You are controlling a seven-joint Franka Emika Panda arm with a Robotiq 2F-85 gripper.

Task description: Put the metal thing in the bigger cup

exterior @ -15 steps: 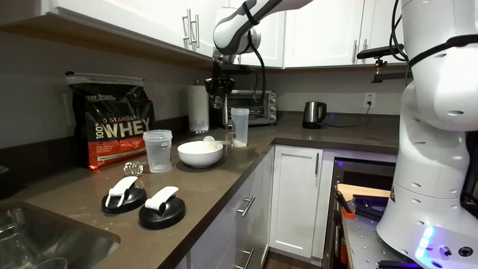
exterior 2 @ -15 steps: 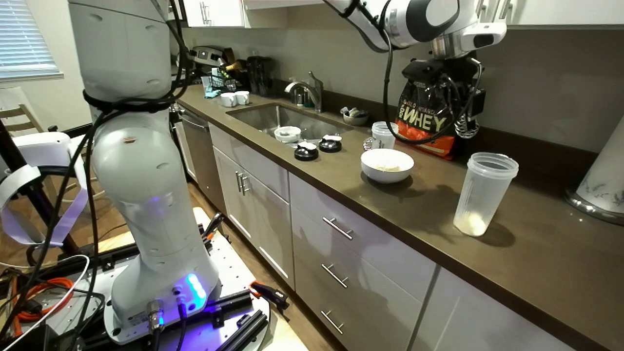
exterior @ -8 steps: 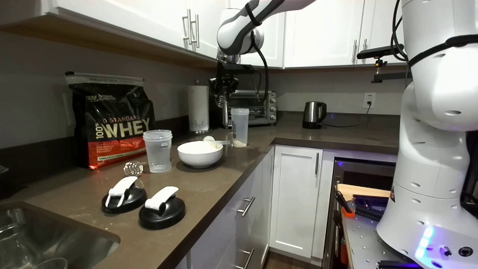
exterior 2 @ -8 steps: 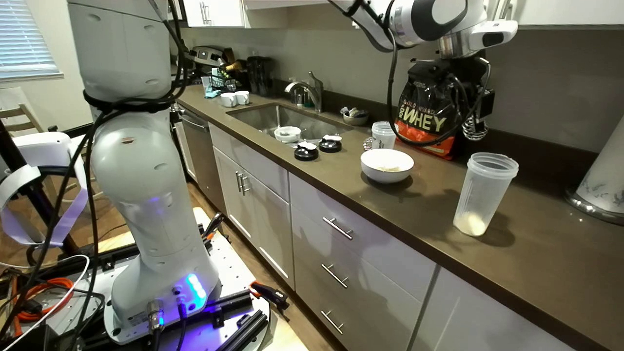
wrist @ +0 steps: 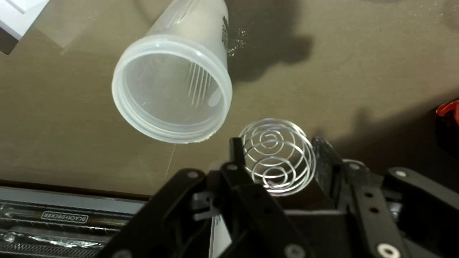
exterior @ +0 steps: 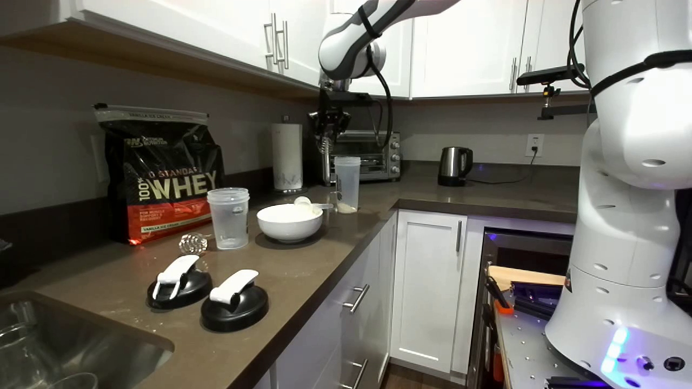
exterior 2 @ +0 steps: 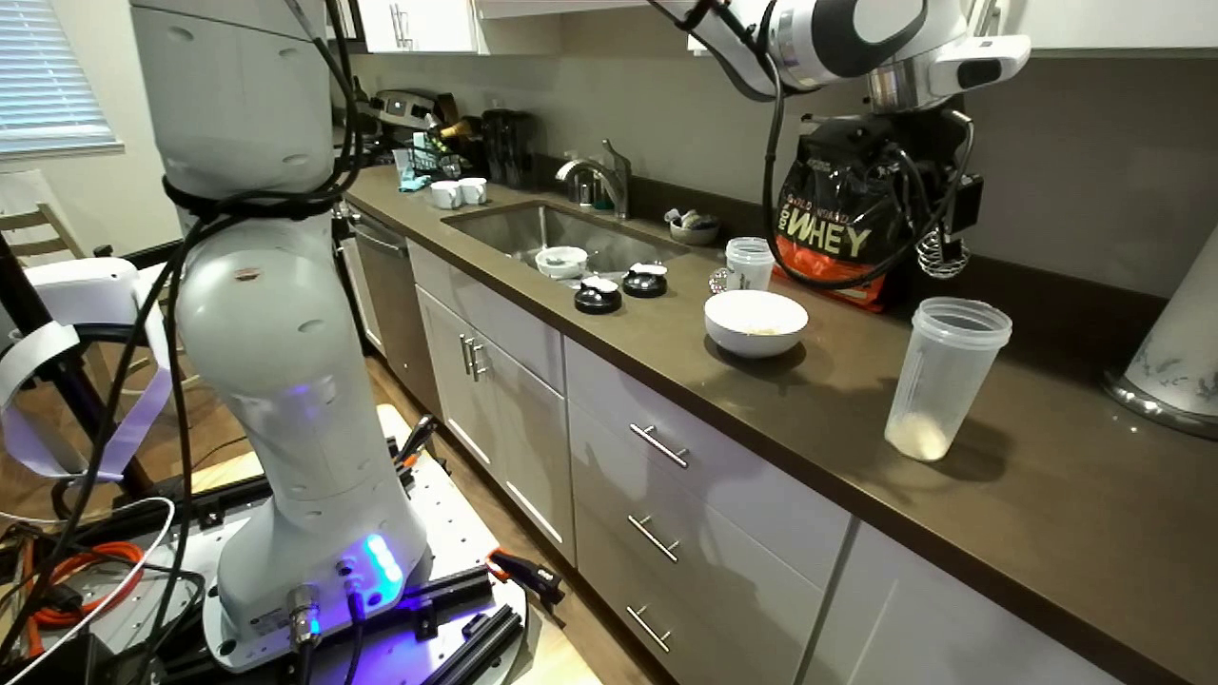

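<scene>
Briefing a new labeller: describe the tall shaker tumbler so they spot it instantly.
On the brown countertop, in an exterior view, find the white bowl and the paper towel roll. The translucent shaker tumbler stands between them. It is taller than the shaker cup beyond the bowl, with pale powder at its bottom.

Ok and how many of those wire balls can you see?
2. A wire ball is held in the gripper, and a second ball lies on the counter beside the shorter cup. More could be hidden in the sink, which shows only partly.
</scene>
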